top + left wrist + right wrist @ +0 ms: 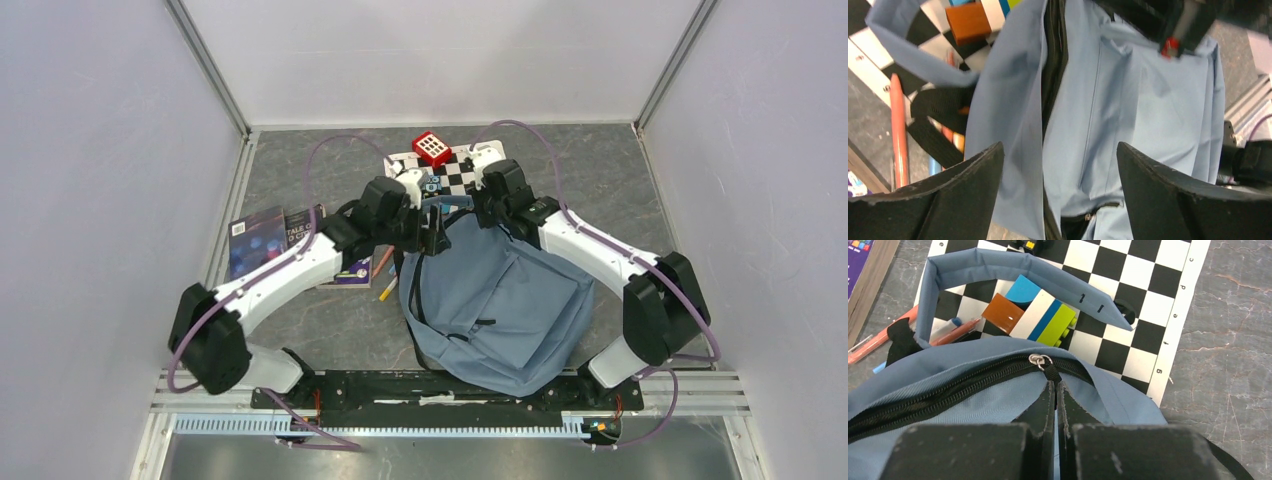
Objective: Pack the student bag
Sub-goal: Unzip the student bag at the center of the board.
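Packing at an early stage. The grey worktop [650, 220] carries the student bag [500, 300], which lies flat at the centre by the near edge. Its top points toward the far edge, and its carry handle [1013, 265] is draped over the chessboard [460, 180] at the far centre. Nothing can be seen inside the bag, and everything that might go in lies outside it. Three books [262, 235] sit toward the left edge and a red cube [431, 148] at the board's far edge. Building blocks [1040, 315] lie on the board just beyond the bag's top, with pens [385, 275] beside the bag on its left-edge side. Left gripper [1059, 147]: jaws spread wide over the bag's fabric, holding nothing. Right gripper [1056, 385]: jaws clenched, pinching the black zip pull [1048, 369] of the main compartment. The zip looks mostly closed, so opening it appears to be the step in hand; all loading is left.
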Controlling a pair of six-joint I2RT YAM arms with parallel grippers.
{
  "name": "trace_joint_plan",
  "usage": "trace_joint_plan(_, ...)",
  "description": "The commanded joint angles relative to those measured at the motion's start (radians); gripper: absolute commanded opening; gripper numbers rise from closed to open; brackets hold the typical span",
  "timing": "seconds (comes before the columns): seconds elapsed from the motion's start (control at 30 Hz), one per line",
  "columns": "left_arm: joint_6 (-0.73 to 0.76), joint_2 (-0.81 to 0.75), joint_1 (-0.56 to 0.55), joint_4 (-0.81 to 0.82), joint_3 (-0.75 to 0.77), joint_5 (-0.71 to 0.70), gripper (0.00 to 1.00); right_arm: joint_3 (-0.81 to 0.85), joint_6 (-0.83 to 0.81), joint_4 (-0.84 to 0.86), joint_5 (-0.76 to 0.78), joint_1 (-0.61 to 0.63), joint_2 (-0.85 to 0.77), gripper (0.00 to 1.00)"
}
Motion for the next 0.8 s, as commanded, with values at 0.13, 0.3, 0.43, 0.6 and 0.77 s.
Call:
trace_joint_plan(0.13,0.100,0.235,0.014,0.025,0.247,-0.012,0.90,-0.079,-0.008,0.046,-0.036,0.013,-0.104,0.00)
trace_joint_plan(0.3,0.123,0.298,0.014,0.032,0.274,0.015,0.75,-0.105,-0.003,0.047,-0.027,0.014,-0.127,0.00)
trace_joint_plan(0.43,0.122,0.314,0.014,0.037,0.263,0.045,0.46,-0.119,0.005,0.049,0.004,0.014,-0.135,0.00)
trace_joint_plan(0.6,0.100,0.267,0.014,0.065,0.216,0.034,0.08,-0.123,0.018,0.045,0.109,0.014,-0.144,0.00)
trace_joint_plan(0.77,0.096,0.213,0.014,0.063,0.164,0.034,0.02,-0.077,0.039,-0.001,0.218,0.014,-0.134,0.00)
